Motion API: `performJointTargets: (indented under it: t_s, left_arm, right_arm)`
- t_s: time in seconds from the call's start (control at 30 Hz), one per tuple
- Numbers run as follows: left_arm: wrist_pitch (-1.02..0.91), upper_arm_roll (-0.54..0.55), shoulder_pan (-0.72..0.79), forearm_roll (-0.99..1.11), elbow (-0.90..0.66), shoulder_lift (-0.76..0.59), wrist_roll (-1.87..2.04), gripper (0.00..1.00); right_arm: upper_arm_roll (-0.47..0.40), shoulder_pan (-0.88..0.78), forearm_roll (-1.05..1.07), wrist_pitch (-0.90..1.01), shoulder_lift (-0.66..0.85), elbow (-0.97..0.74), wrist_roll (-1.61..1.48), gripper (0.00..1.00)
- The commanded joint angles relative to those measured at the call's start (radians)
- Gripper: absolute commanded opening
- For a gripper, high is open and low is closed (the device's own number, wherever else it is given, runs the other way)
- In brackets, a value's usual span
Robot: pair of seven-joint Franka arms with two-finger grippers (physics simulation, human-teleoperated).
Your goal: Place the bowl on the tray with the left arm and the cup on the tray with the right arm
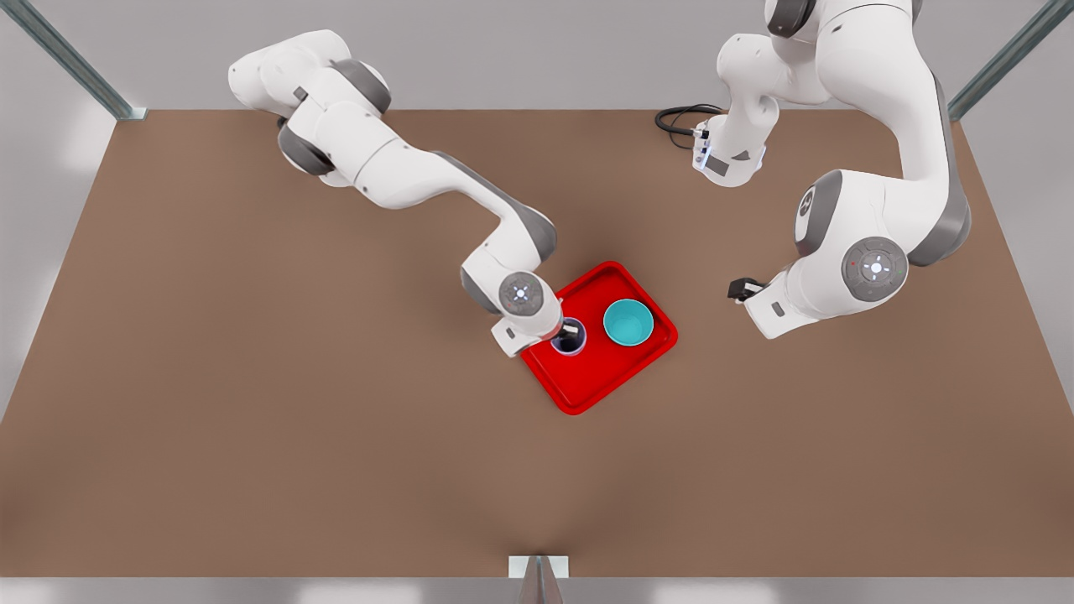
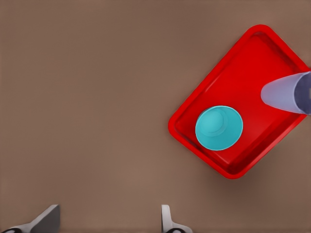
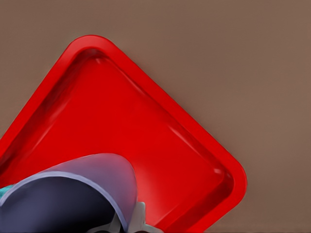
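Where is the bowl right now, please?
In the front view, the bowl sits on the tray, toward its right end, beside the cup.

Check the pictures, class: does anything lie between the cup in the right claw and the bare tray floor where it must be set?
Nothing visible does. The right claw holds the cup by its rim over the tray. The bowl sits apart on the tray. The left claw waits off the tray, open.

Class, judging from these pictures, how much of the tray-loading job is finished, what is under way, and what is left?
Done: the bowl sits on the tray, and the left pincer hangs open over bare table beside it. Under way: the right pincer grips the cup over the tray. Left: letting go of the cup and backing off.
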State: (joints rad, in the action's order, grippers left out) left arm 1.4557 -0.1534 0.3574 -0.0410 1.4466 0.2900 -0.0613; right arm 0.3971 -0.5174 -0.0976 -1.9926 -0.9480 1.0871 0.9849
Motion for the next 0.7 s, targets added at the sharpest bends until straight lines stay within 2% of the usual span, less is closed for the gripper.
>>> performJointTargets:
  t_s: [0.0,0.03,0.1,0.3,0.4,0.43,0.5,0.63,0.67]
  left_arm:
    - [0.000,0.000,0.000,0.000,0.000,0.000,0.000,1.00]
    - [0.000,0.000,0.000,0.001,0.000,0.000,-0.002,1.00]
    - [-0.002,0.001,0.000,-0.003,-0.002,-0.015,0.005,1.00]
    - [-0.080,0.003,0.000,0.001,0.003,-0.141,-0.002,1.00]
    - [-0.067,0.001,0.000,0.006,0.000,-0.130,-0.005,1.00]
    - [-0.069,0.003,0.002,0.003,0.000,-0.114,0.002,1.00]
    - [-0.066,0.001,0.002,0.001,-0.046,-0.063,0.008,1.00]
    - [-0.066,-0.002,0.000,-0.003,-0.052,-0.037,0.006,1.00]
    - [-0.072,-0.014,-0.008,-0.017,-0.063,-0.028,0.006,1.00]
  right_arm:
    - [0.000,-0.004,-0.004,0.003,-0.002,0.000,0.001,0.21]
    - [-0.001,-0.004,-0.004,0.003,-0.003,0.000,-0.002,0.32]
    - [-0.001,-0.004,-0.007,0.003,-0.002,0.008,-0.002,0.99]
    - [0.000,-0.004,-0.004,-0.011,0.008,0.016,0.009,1.00]
    - [0.002,0.005,-0.007,-0.003,0.049,0.011,0.034,1.00]
    - [-0.007,0.011,-0.013,0.009,0.118,0.025,0.034,1.00]
    - [-0.122,0.112,-0.037,0.060,0.377,0.206,-0.011,1.00]
    - [-0.116,0.530,-0.021,0.270,0.706,0.384,-0.483,1.00]
    - [-0.124,0.611,0.074,0.331,0.759,0.384,-0.600,1.00]
